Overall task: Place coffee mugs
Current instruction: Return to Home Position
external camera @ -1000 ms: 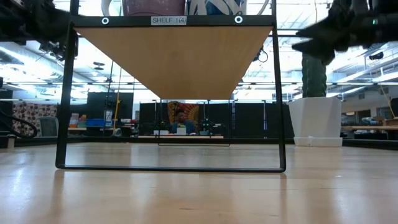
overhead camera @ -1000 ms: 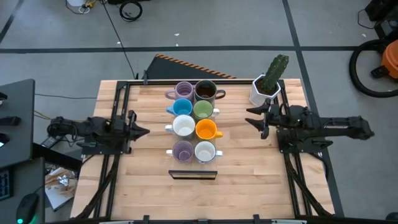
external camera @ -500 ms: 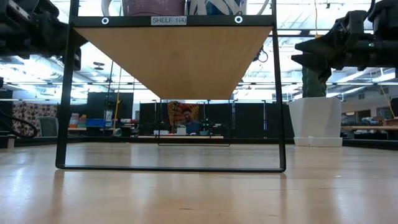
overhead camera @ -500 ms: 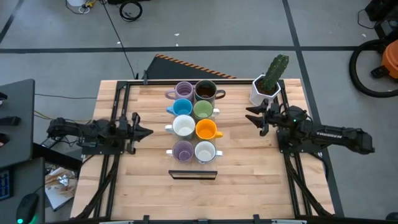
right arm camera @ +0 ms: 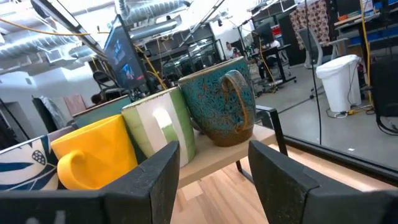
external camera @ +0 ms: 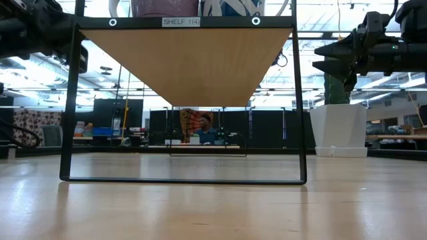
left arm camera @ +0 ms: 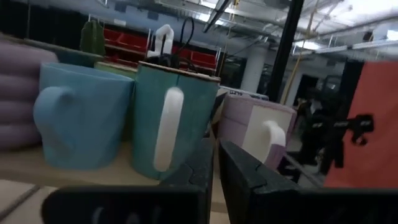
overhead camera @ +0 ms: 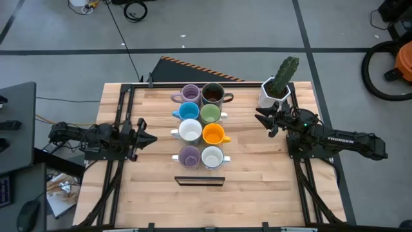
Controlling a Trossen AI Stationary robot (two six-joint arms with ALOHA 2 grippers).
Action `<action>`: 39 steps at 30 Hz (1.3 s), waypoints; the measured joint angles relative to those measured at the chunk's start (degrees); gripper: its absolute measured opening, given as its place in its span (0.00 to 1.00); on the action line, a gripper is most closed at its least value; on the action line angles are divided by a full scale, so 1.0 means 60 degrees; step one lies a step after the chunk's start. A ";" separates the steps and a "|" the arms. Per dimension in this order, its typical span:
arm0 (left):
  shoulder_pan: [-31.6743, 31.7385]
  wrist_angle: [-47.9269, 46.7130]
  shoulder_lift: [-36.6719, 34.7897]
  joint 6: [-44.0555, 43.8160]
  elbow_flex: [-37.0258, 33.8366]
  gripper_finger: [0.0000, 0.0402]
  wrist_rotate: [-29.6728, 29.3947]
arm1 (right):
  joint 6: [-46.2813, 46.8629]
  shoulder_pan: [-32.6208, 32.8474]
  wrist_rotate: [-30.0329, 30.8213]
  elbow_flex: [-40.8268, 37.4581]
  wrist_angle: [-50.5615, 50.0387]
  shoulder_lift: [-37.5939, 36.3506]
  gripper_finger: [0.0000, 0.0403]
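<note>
Eight mugs stand in two rows on a raised wooden shelf [overhead camera: 227,116] on a black frame [external camera: 299,100] at the table's middle: purple [overhead camera: 190,93], dark brown [overhead camera: 212,95], blue [overhead camera: 188,111], green [overhead camera: 210,115], white [overhead camera: 190,131], orange [overhead camera: 213,134], purple [overhead camera: 188,156], white [overhead camera: 212,156]. My left gripper [overhead camera: 150,137] is shut and empty, left of the shelf and pointing at it; the left wrist view shows the blue mug [left arm camera: 81,124] ahead. My right gripper [overhead camera: 262,120] is open and empty, right of the shelf; its wrist view shows the dark brown mug [right arm camera: 221,106] and the orange mug [right arm camera: 93,155].
A white faceted pot with a green cactus [overhead camera: 275,90] stands at the far right, just behind my right gripper; it also shows in the low view [external camera: 337,127]. A dark bar [overhead camera: 199,181] lies near the front edge. Bare wood lies on both sides of the shelf.
My right gripper has come down a little beside the shelf, and its arm has swung so that the gripper sits slightly nearer the cactus pot. It stays open. The mugs have not moved.
</note>
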 joint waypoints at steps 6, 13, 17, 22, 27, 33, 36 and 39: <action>0.0000 0.0018 0.0000 -0.0512 0.0000 0.09 -0.0003 | -0.0006 0.0000 0.0000 0.0000 0.0000 0.0000 0.49; 0.0000 0.0015 0.0000 -0.0447 -0.0004 0.09 -0.0004 | -0.0021 0.0000 0.0000 0.0000 -0.0004 0.0000 0.49; 0.0000 0.0018 0.0000 -0.0442 -0.0004 0.09 -0.0004 | -0.0021 0.0000 -0.0002 0.0000 -0.0004 0.0000 0.49; 0.0000 0.0018 0.0000 -0.0443 -0.0007 0.09 -0.0004 | -0.0021 0.0000 -0.0001 0.0000 -0.0007 0.0000 0.49; 0.0000 0.0018 0.0000 -0.0445 -0.0007 0.09 -0.0004 | -0.0021 0.0000 0.0000 0.0000 -0.0007 0.0000 0.49; 0.0000 0.0018 0.0000 -0.0452 -0.0007 0.09 -0.0004 | -0.0021 0.0000 0.0000 0.0000 -0.0011 0.0000 0.49; 0.0000 0.0018 0.0000 -0.0442 -0.0007 0.09 -0.0004 | -0.0024 0.0000 0.0000 0.0000 -0.0011 0.0000 0.49; 0.0000 0.0018 0.0000 -0.0443 -0.0011 0.09 -0.0004 | -0.0022 0.0000 -0.0003 0.0000 -0.0011 0.0000 0.49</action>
